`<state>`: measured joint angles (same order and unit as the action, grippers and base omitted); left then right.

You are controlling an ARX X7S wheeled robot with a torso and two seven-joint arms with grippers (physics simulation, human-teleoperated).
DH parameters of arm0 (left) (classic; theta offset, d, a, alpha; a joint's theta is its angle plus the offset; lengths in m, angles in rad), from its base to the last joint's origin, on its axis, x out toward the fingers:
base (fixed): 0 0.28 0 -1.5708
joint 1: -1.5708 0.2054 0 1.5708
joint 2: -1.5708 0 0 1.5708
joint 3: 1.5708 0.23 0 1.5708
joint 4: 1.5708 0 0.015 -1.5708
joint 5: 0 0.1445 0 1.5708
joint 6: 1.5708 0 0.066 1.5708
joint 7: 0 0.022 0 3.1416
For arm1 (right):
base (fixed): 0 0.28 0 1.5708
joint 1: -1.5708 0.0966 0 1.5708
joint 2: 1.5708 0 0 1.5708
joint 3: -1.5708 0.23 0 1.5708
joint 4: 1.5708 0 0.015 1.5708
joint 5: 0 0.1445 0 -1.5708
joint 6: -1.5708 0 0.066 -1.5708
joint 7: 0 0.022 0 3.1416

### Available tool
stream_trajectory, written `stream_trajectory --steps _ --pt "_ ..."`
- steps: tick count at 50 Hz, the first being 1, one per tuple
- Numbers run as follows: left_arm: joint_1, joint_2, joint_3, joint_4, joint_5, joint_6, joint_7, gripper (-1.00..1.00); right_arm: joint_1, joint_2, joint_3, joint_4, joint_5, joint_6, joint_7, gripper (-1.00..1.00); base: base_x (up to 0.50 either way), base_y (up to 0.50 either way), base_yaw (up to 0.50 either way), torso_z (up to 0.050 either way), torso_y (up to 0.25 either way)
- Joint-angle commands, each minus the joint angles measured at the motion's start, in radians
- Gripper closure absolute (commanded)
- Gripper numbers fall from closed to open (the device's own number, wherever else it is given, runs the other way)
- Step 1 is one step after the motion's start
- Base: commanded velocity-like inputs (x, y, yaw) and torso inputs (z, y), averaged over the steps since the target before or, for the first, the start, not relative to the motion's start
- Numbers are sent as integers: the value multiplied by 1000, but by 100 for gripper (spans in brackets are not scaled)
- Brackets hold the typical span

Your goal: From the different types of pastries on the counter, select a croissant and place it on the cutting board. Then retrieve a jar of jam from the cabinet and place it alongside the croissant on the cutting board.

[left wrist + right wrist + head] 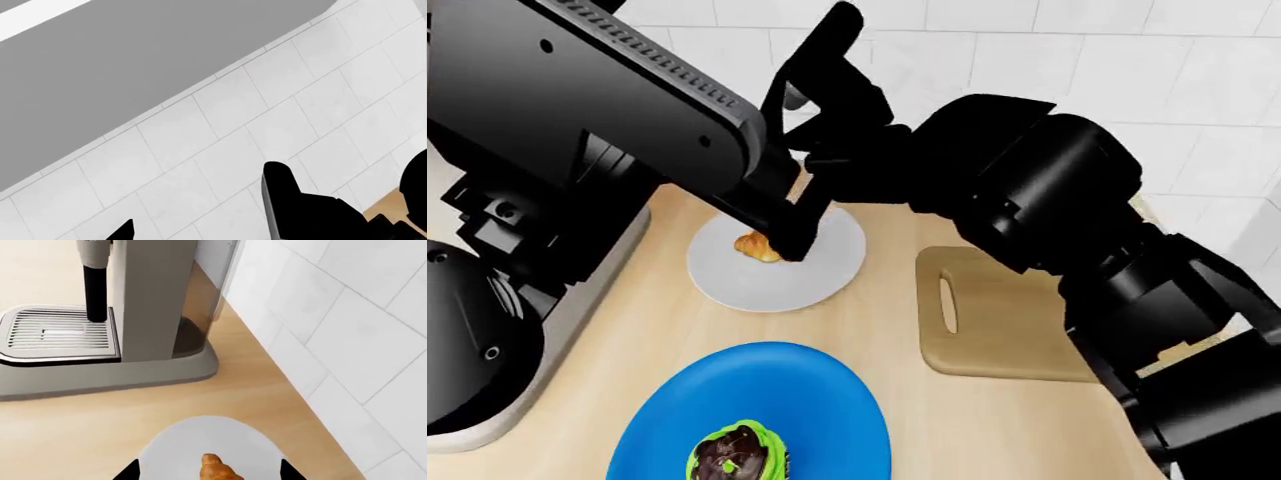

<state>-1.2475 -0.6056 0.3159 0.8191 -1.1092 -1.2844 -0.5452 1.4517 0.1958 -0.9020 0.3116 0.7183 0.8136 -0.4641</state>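
The golden-brown croissant (pixel 757 246) lies on a round grey plate (pixel 827 262) on the beige counter (pixel 988 420). My right gripper (pixel 210 473) is open and hangs over it, with the croissant (pixel 217 470) between its two spread fingertips. One black finger (pixel 795 238) stands just right of the croissant in the head view. The tan cutting board (pixel 1001 320) lies right of the plate with nothing on it. My left gripper (pixel 210 233) is open and empty, raised and facing the tiled wall. The jam jar is out of view.
A cupcake (pixel 737 455) sits on a blue plate (pixel 814 390) near the front. A coffee machine (pixel 133 315) stands left of the grey plate against the white tiled wall (pixel 347 340). A grey cabinet underside (pixel 133 60) hangs overhead. Both arms cross above the grey plate.
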Motion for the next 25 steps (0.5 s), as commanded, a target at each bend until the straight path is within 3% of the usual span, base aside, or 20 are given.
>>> stream_trajectory --steps 1,25 --pt "-3 -6 10 -2 0 7 1 -100 -3 -30 -31 49 -8 -2 -21 -100 0 0 0 0 0" --pt "9 -27 21 4 2 33 5 -100 7 -110 -74 232 -64 -81 -39 -100 0 0 0 0 0"
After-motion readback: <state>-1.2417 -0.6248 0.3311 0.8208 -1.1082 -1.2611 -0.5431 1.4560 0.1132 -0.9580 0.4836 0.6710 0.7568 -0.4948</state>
